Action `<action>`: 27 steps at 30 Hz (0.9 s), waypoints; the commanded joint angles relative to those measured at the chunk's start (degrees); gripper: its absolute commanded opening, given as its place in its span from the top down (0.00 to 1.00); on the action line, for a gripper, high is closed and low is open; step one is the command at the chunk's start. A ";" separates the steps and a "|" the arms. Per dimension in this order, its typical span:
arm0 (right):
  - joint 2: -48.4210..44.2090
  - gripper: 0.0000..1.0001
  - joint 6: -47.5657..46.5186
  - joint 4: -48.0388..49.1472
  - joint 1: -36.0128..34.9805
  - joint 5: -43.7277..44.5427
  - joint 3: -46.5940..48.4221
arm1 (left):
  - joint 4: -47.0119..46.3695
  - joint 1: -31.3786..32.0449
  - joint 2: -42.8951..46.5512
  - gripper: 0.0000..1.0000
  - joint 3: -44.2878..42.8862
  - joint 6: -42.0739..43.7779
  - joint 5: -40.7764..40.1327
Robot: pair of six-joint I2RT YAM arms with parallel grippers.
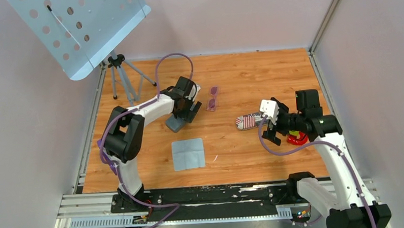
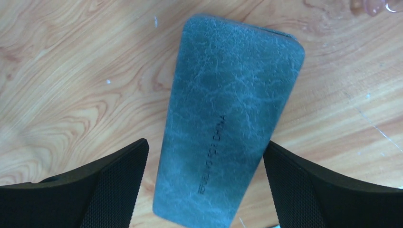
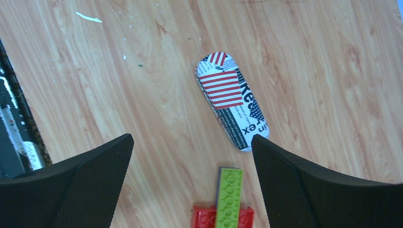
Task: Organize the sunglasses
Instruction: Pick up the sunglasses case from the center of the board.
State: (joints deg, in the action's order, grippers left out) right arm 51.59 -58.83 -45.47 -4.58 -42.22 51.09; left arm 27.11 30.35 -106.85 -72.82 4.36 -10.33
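Observation:
The sunglasses, a small pair with purple-pink lenses, lie on the wooden table right of my left gripper. Only a lens edge shows at the top right of the left wrist view. My left gripper is open, its jaws on either side of the near end of the plain grey case, with a gap on the left side only. The grey case lies closed. My right gripper is open and empty, just short of the flag-patterned case, which also shows in the top view.
A grey cloth lies flat in front of the left arm. Red and green toy bricks lie below the right gripper, also seen from the top view. A perforated music stand on a tripod stands at the back left. Walls enclose the table.

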 commanded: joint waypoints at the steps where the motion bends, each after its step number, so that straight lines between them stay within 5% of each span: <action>1: -2.60 0.01 3.04 -2.69 0.80 -2.69 -2.51 | 0.54 -1.17 -3.64 0.10 -3.17 2.09 5.09; 10: -2.30 0.01 3.83 -2.78 0.80 -3.92 -3.80 | 3.20 -2.40 -4.27 0.35 -5.88 0.64 9.98; 15: -0.81 0.04 5.84 -2.70 0.81 -5.85 -2.89 | 6.11 -2.40 -0.28 0.61 -6.32 -2.41 16.45; 24: 6.59 0.01 12.09 0.88 0.84 -18.82 -2.03 | -7.22 6.83 22.04 0.70 7.88 -5.91 30.89; 27: 8.48 0.01 20.47 7.13 0.89 -24.92 -1.66 | -13.87 9.13 27.86 0.72 12.66 -10.37 36.62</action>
State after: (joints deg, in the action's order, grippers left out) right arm 58.46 -47.00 -44.21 -4.49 -55.81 48.03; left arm 22.96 36.77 -84.49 -65.25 -1.19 15.79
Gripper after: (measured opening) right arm 0.992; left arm 0.724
